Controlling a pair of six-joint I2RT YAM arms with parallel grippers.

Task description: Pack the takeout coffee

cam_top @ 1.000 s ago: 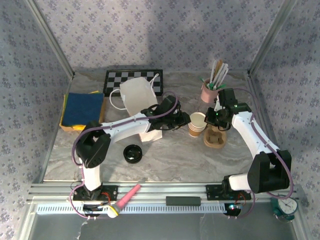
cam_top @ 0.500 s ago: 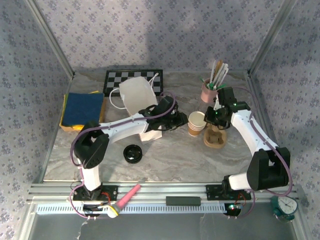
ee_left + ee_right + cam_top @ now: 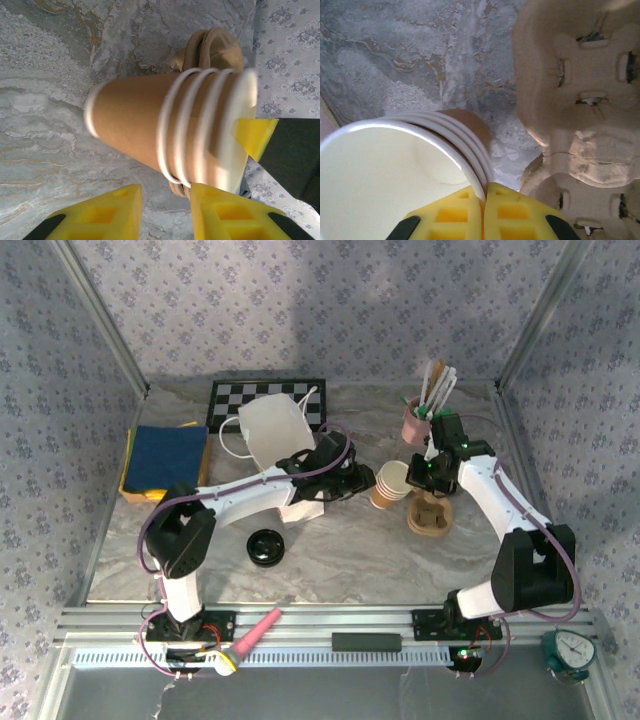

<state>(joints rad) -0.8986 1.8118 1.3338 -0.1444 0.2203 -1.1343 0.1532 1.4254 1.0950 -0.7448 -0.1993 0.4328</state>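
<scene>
Tan topmost nested cup [image 3: 396, 474] leans, mouth upward.

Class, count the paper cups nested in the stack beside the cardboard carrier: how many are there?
4, judging by the rims: all nested in one stack just left of the cardboard carrier. Others may sit hidden inside.

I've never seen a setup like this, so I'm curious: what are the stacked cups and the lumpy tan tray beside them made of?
The cups look like paper: matte brown walls, white insides and thin rolled white rims. The tray looks like moulded paper pulp, judging by its rough, dull tan surface, pressed hollows and ragged slits.
</scene>
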